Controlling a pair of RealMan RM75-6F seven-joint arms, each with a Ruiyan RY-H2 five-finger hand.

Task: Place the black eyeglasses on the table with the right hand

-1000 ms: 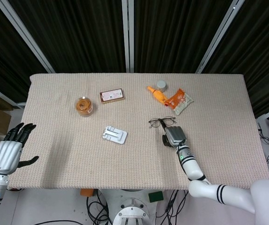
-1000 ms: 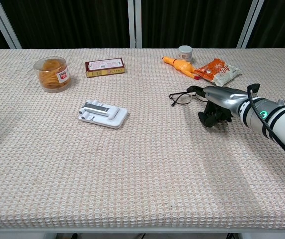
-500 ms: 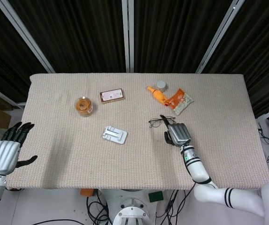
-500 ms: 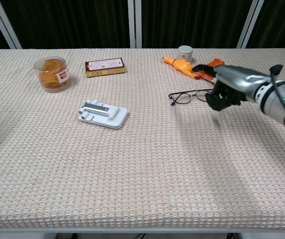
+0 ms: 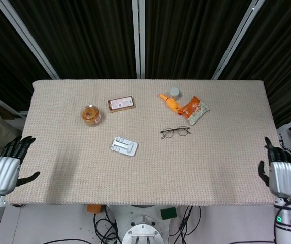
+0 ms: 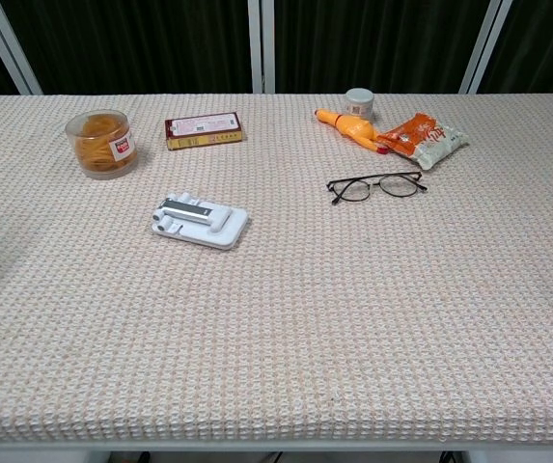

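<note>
The black eyeglasses lie flat on the beige table, right of centre; the chest view shows the eyeglasses with lenses facing forward and nothing touching them. My right hand hangs off the table's right front corner, fingers apart and empty, far from the glasses. My left hand is off the left front corner, fingers spread, holding nothing. Neither hand appears in the chest view.
An orange snack bag, a yellow rubber chicken toy and a small white jar sit behind the glasses. A white stapler-like device, a jar of orange things and a flat brown box lie to the left.
My right hand has let go of the glasses and pulled back to the right, off the table's corner. The glasses stay on the table. The left hand has barely shifted.
</note>
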